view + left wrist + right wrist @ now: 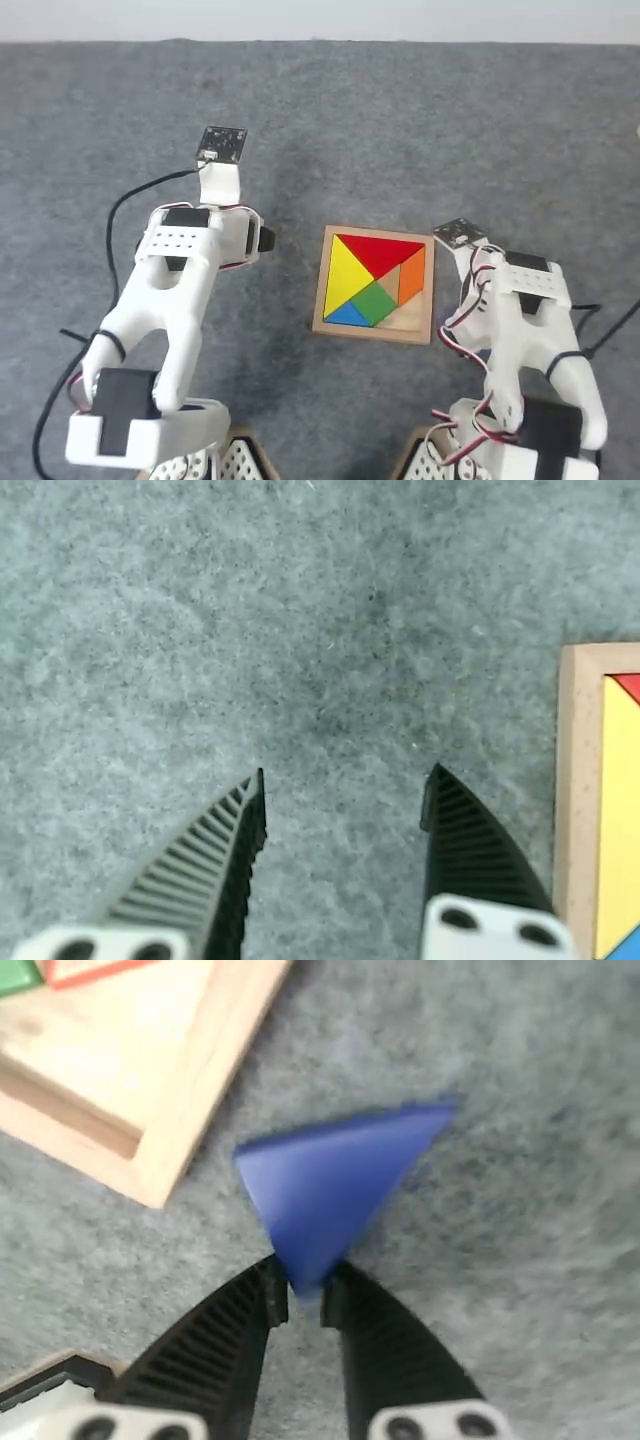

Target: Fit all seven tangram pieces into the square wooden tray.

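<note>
A: Fingers [215, 855] on the left gripper [345, 780] are standing wide apart, gripping nothing. It's hanging over the bare grey felt-like mat [300, 630], just beside the left rim of the square wooden tray [578, 780].

B: Why is it sitting there?

A: My read: it's standing off so the other arm is getting free access to the tray.

B: Tray status?

A: It's lying between the two arms. It's carrying a red triangle piece [383, 252], a yellow triangle piece [346, 277], a green piece [377, 300], an orange piece [412, 280] and a light blue triangle piece [346, 314]. A bare wooden gap [410, 318] is showing at the corner nearest the right arm.

B: And the right side?

A: The right gripper [303, 1295] is pinching one corner of the dark blue triangle piece [335, 1175], fingers nearly closed on it. The piece is sitting just outside that tray corner, over the mat and apart from the rim. I can't tell if it's lifted or resting.

B: Why the corner grip?

A: Probably it's leaving most of the triangle free, so the piece is going into the gap without the fingers hitting the rim. The risk is the piece pivoting in so small a pinch.
</note>
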